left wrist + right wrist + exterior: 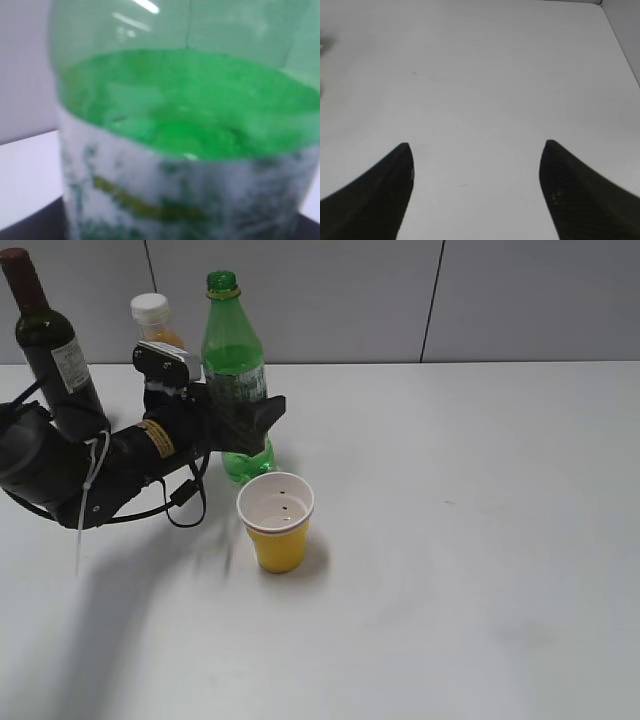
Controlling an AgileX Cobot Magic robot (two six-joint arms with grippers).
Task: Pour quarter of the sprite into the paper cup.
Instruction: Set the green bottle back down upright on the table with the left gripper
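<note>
Sprite (236, 370) stands upright and uncapped left of the table's (480, 540) centre; its white-and-green label shows no readable writing, and blurs in the left wrist view (185, 150). Left gripper (245, 412) has its jaws around the labelled middle; whether they press it I cannot tell. Paper cup (276, 522) sits just beside the bottle, at its 5 o'clock. At 9 o'clock stand a white-capped juice bottle (155, 320) and a wine bottle (50, 335). Right gripper (476, 150) hangs with jaws wide apart, empty, over bare table toward 3 o'clock.
</note>
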